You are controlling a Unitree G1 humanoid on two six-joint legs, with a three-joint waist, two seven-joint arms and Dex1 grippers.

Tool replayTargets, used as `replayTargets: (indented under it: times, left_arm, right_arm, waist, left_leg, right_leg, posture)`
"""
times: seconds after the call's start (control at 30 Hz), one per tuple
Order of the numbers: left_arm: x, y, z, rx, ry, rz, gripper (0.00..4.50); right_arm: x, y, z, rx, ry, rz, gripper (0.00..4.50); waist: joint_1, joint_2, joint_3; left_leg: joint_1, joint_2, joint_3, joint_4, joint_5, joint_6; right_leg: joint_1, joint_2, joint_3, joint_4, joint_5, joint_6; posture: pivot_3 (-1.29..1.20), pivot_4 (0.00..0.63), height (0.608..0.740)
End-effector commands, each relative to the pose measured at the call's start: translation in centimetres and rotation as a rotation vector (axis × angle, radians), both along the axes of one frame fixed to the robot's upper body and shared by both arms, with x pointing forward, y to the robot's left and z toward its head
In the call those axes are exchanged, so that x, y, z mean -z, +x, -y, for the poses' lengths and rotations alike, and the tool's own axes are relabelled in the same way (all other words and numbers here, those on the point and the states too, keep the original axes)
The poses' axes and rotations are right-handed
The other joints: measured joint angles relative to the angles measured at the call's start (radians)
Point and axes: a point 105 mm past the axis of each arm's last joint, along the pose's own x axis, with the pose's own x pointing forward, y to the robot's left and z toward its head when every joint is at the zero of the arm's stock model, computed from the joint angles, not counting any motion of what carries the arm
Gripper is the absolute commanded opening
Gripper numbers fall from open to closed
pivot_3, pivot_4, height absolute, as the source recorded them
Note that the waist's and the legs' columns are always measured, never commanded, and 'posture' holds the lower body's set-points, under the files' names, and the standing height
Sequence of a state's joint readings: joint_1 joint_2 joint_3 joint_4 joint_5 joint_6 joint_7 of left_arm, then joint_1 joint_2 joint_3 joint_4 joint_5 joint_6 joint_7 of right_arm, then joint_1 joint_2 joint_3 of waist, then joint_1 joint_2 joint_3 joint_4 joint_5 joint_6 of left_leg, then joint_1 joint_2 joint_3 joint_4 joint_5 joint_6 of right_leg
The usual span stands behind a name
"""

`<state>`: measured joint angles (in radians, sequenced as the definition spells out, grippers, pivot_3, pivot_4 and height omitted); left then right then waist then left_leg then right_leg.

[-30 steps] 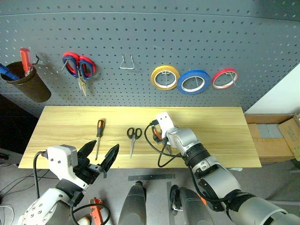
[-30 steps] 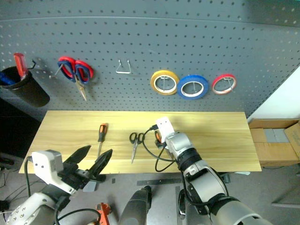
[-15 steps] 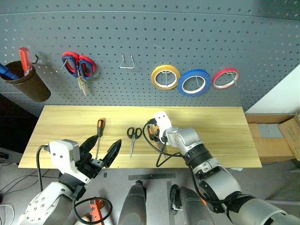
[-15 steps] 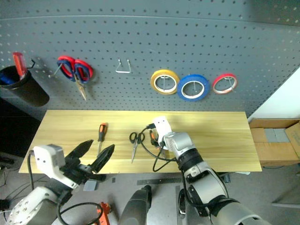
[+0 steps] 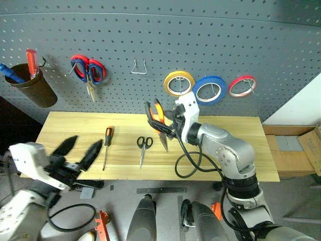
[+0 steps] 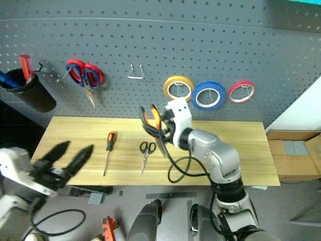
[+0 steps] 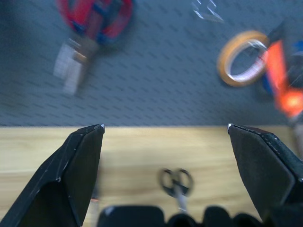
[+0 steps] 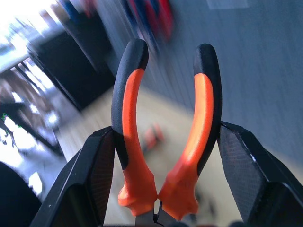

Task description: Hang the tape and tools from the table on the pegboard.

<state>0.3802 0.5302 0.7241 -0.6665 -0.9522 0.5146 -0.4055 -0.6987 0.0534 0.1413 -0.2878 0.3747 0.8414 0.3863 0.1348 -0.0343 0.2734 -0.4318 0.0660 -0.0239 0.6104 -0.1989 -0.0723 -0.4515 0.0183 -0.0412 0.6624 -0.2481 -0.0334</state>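
My right gripper [image 5: 164, 124] is shut on the orange-handled pliers [image 5: 157, 114] and holds them in the air above the table [image 5: 235, 145], just in front of the pegboard [image 5: 210, 35]. In the right wrist view the pliers' handles [image 8: 130, 118] stand up between the two fingers [image 8: 97, 175]. The black-handled scissors [image 5: 143, 145] and the orange-and-black screwdriver [image 5: 107, 141] lie on the table to the left of the pliers. The blue tape [image 5: 209, 89] hangs on the pegboard. My left gripper [image 5: 78, 149] is open and empty at the table's front left edge.
On the pegboard hang red-and-blue scissors [image 5: 89, 71], a yellow roll [image 5: 178, 83], a thin red roll [image 5: 242, 85], a bare wire hook [image 5: 139, 67] and a brown cup [image 5: 36, 91]. A black cable [image 5: 188, 164] loops above the table. Cardboard boxes [image 5: 301, 145] stand to the right.
My right gripper has risen from the table with the pliers, which now point handles-up before the pegboard. My left gripper has moved left and a little up, still open.
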Motion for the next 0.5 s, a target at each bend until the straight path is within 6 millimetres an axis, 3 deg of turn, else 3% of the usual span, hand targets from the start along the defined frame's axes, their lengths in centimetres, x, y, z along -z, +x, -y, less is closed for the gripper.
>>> replayTargets:
  times: [0.03,0.2,0.3,0.5]
  left_arm:
    - [-2.2,-0.6,0.2,0.023,-0.001,0.067,4.50]
    - [-3.8,-0.4,-0.1,0.020,-0.006,0.115,4.50]
    - [-4.8,0.1,-0.4,0.008,-0.011,0.158,4.50]
    - [-5.0,2.0,0.3,0.031,-0.021,0.193,4.50]
  right_arm:
    - [-5.1,-1.1,-1.7,-0.055,0.138,0.226,2.77]
    - [-8.5,-0.8,-3.5,-0.076,0.221,0.390,2.77]
    - [-10.9,-0.6,-4.4,-0.058,0.261,0.510,2.77]
    - [-14.8,1.1,-5.0,0.052,0.303,0.700,2.77]
  waist:
    - [0.005,-0.004,-0.007]
    - [0.035,-0.017,-0.029]
    - [0.057,-0.017,-0.034]
    - [0.092,-0.018,-0.049]
  left_leg:
    - [0.000,-0.001,0.000,0.000,0.000,0.000]
    - [0.000,-0.002,0.000,0.001,0.001,-0.002]
    - [0.004,-0.002,0.000,0.001,0.001,-0.003]
    - [0.011,0.000,-0.001,0.001,0.002,-0.004]
  right_leg:
    - [0.000,-0.001,0.000,0.000,0.000,0.000]
    - [0.002,-0.002,0.000,-0.001,0.001,0.001]
    - [0.005,-0.002,0.000,0.000,0.002,0.000]
    - [0.011,-0.001,-0.002,0.000,0.003,-0.002]
  posture:
    - [0.43,0.143,0.740]
    - [0.46,0.122,0.740]
    - [0.47,0.114,0.740]
    - [0.48,0.097,0.740]
